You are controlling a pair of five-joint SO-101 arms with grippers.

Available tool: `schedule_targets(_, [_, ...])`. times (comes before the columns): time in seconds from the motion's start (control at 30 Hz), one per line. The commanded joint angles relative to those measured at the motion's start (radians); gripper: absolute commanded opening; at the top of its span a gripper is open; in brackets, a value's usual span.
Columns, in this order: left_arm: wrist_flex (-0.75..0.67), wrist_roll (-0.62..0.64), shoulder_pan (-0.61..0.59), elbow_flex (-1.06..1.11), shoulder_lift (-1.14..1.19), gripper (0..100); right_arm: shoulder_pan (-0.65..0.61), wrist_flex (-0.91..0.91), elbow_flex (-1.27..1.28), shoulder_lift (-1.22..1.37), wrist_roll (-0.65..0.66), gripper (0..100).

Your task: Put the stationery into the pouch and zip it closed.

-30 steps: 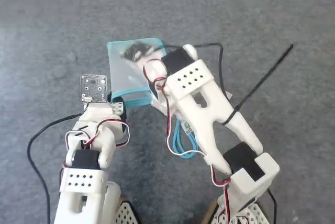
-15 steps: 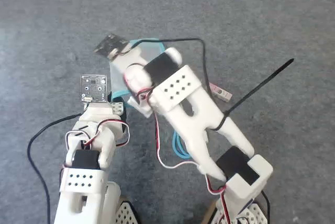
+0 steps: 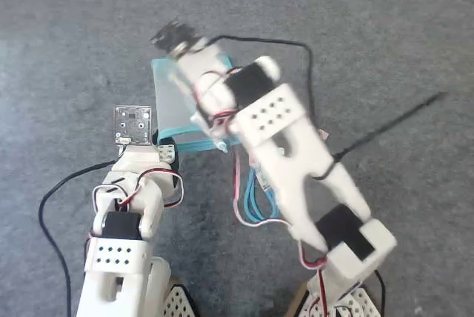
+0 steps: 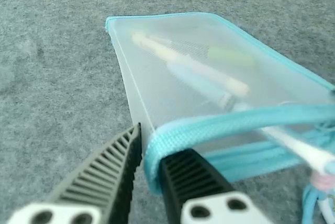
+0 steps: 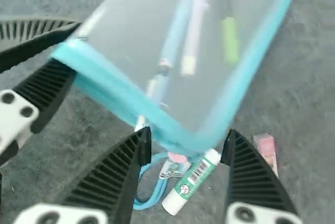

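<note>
Grey mat (image 3: 385, 50) everywhere, tons of free room round the pouch (image 3: 169, 102), far edge well off. In the last sec my right gripper (image 5: 187, 132) swung over the pouch, jaws spread astride its zip end; left gripper (image 4: 151, 145) pinches the other corner. Pens (image 4: 188, 67) inside, but glue stick (image 5: 191, 182) + eraser (image 5: 264, 148) lie outside, so zipping's premature imo.
</note>
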Motion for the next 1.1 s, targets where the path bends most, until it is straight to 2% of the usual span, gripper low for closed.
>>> schedule_targets(0.0, [-0.031,-0.017,0.011,-0.013,0.0,1,0.068,0.071,-0.052,-0.205,-0.025,21.7])
schedule_targets(0.1, [-0.031,-0.017,0.011,-0.013,0.0,1,0.102,0.163,-0.035,-0.303,-0.028,21.7])
schedule_targets(0.3, [-0.029,-0.017,0.003,-0.013,-0.002,1,0.168,0.116,0.373,-0.412,-0.02,21.6])
schedule_targets(0.5, [-0.028,-0.046,0.003,-0.013,-0.002,1,0.28,-0.163,0.825,-0.506,-0.028,21.6])
schedule_targets(0.63, [-0.029,-0.048,0.009,-0.012,-0.002,1,0.297,-0.369,1.051,-0.532,-0.054,21.6])
schedule_targets(0.77, [-0.031,-0.049,0.009,-0.004,-0.002,1,0.295,-0.509,1.154,-0.53,-0.084,21.6])
schedule_targets(0.93, [-0.031,-0.049,0.009,-0.004,-0.002,1,0.297,-0.581,1.234,-0.53,-0.097,21.6])
schedule_targets(1.07, [-0.031,-0.049,0.009,-0.004,-0.002,1,0.295,-0.638,1.31,-0.53,-0.169,21.6])
